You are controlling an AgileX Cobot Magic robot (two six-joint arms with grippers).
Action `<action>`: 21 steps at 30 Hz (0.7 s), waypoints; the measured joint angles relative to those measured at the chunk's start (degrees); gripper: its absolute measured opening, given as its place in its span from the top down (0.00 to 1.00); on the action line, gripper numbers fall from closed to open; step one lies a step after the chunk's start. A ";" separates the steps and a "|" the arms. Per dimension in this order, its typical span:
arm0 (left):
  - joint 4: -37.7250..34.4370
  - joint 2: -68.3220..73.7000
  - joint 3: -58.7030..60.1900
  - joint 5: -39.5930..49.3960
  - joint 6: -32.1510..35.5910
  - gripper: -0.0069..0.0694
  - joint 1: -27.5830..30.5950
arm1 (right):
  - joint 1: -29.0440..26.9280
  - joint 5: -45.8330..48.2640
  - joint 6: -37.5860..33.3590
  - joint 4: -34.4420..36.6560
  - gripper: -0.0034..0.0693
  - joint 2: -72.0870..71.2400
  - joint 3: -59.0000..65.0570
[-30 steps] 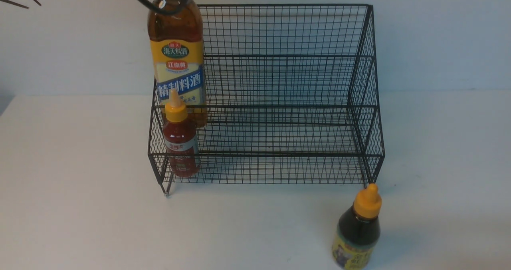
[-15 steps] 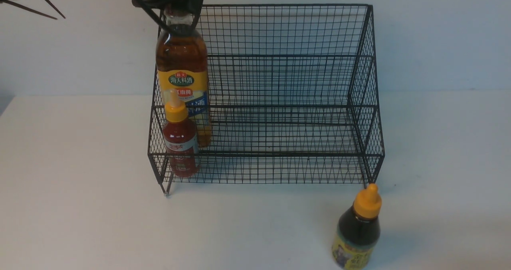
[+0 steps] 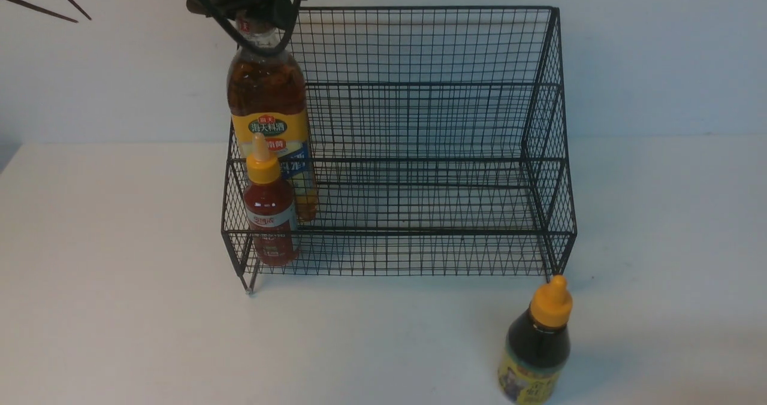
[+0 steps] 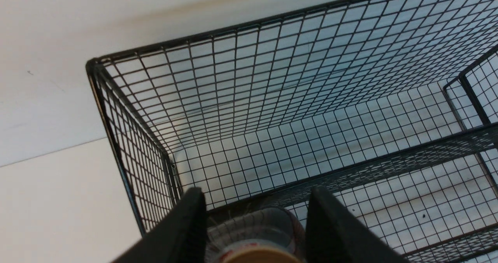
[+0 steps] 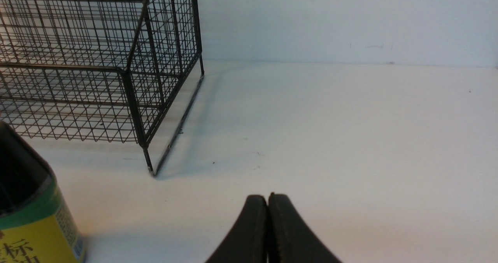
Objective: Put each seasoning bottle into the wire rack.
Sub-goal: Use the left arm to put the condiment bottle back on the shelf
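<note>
My front camera sits between the arms, raised, facing forward and tilted down across the table (image 3: 120, 309) to the wall (image 3: 659, 63). From there the rack (image 3: 419, 232) fills 12 o'clock at middle range, and the dark bottle (image 3: 536, 351) stands close at 5 o'clock.

The left wrist camera hangs close over the rack's 10 o'clock corner, looking steeply down past the left gripper (image 4: 255, 195) onto the tall bottle (image 4: 253, 226); front shares that corner and bottle.

The right wrist camera sits low over the table, facing the wall past the right gripper (image 5: 267, 202). It shares the rack's 4 o'clock foot and the dark bottle with front.
</note>
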 joint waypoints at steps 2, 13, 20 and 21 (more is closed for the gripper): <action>0.05 -0.14 0.00 0.53 0.00 0.51 0.00 | 0.00 0.00 0.00 0.00 0.96 0.00 0.00; 0.44 -0.36 -0.11 2.26 -0.30 0.51 0.00 | 0.00 0.00 0.00 0.00 0.96 0.00 0.00; 1.33 -0.38 -0.34 3.49 -0.44 0.43 0.00 | 0.00 0.00 0.00 0.00 0.96 0.00 0.00; 1.50 -0.43 -0.41 3.68 -0.44 0.39 0.00 | 0.00 0.00 0.00 0.00 0.96 0.00 0.00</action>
